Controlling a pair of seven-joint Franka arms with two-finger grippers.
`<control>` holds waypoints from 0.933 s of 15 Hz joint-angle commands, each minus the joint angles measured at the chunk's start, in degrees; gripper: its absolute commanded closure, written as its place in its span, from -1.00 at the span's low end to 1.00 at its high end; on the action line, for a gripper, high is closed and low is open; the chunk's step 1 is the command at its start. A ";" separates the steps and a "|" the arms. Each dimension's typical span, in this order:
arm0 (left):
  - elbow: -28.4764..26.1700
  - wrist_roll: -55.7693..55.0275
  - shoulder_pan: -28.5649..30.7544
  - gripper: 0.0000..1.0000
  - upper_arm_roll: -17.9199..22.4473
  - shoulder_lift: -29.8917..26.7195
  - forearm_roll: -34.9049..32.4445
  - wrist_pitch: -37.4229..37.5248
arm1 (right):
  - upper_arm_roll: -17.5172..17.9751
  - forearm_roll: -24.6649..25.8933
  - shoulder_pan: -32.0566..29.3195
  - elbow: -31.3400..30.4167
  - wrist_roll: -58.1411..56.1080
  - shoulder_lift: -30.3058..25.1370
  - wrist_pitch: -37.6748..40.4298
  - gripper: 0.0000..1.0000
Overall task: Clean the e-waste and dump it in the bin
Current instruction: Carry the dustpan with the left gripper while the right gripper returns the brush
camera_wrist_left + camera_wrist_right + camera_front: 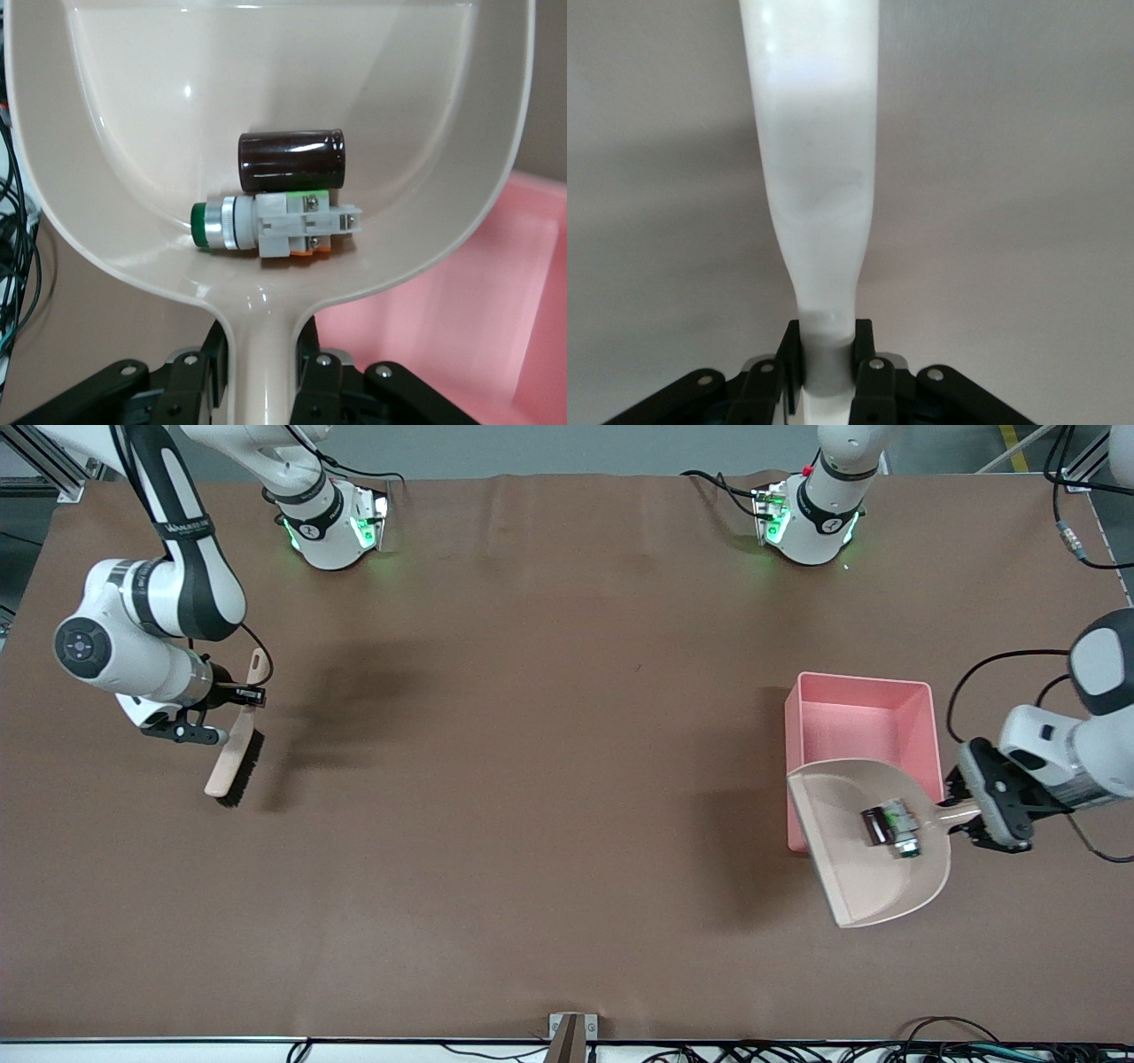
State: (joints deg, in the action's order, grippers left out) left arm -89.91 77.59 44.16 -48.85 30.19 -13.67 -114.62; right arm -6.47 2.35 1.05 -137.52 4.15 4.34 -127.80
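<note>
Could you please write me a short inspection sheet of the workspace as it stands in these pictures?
Surface: brown table cover, a few creases.
Job's things: black part and white part with green tip lie touching in the beige dustpan, which is held partly over the pink bin; bin looks empty.
Clutter: nothing seen.
Grippers: left gripper shut on the dustpan's handle; right gripper shut on the brush handle, at the right arm's end of the table.
Cables: black leads along the table edge nearest the front camera and by the left arm.
Surroundings: grey floor, metal framing.
</note>
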 commanded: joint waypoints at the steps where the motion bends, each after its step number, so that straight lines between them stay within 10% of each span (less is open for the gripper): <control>1: -0.26 7.73 2.68 0.99 0.85 -1.45 -0.12 1.50 | 1.19 1.86 -0.61 -4.33 -0.45 -1.18 -2.98 1.00; 14: -11.41 13.64 -6.88 0.99 14.21 -12.42 -14.88 1.43 | 1.19 2.48 -0.88 -7.32 -0.45 3.04 -8.69 0.94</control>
State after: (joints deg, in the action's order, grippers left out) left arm -95.88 90.76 38.91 -36.56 22.78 -27.13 -110.64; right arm -5.69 3.69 1.05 -144.27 3.93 7.75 -135.87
